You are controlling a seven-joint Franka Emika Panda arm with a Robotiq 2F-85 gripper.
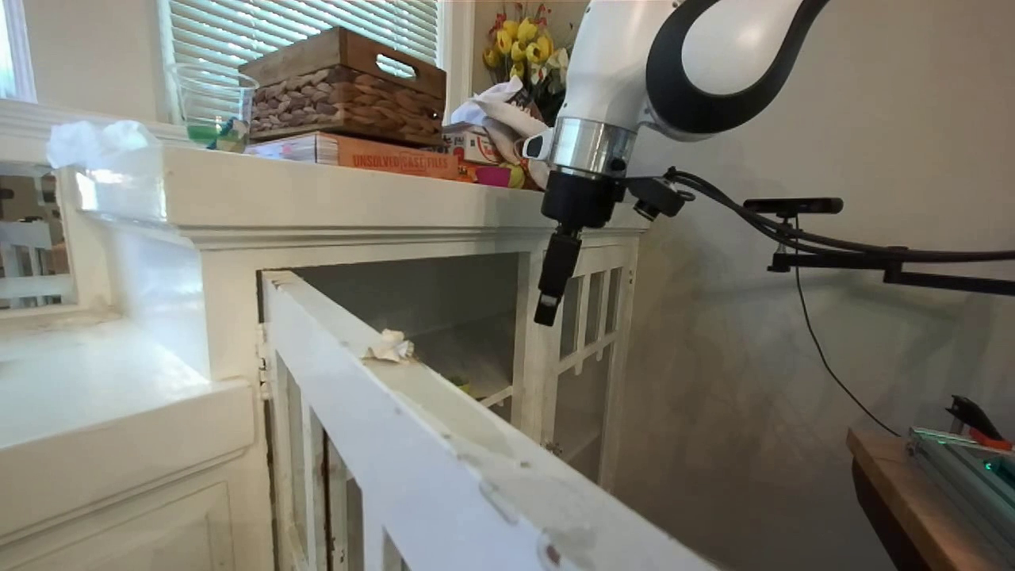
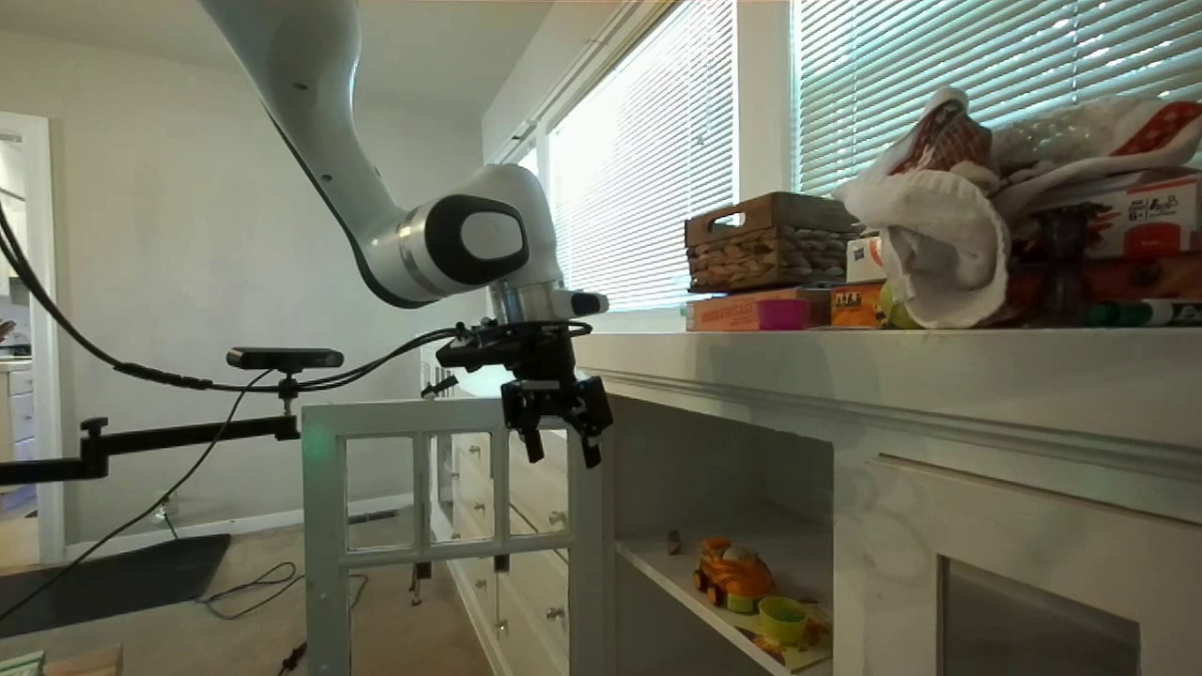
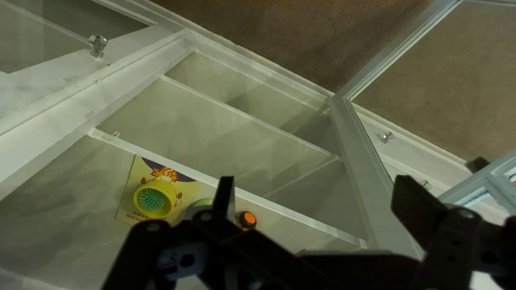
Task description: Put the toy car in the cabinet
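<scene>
Orange, the toy car (image 2: 737,569) sits inside the cabinet (image 2: 873,545); on a box (image 1: 396,161) up top we read "UNSOLVED CASE FILES" — our end effector (image 2: 563,458) hangs spread wide.

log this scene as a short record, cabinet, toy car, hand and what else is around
cabinet: cream-white, one glass-paned door swung open
toy car: orange, on a shelf inside the cabinet
hand: open, holding nothing, higher than that shelf
beside toy car: yellow cup on illustrated card, green spiky thing inside cup
on top: wicker basket on Unsolved Case Files box
status: looks done
</scene>
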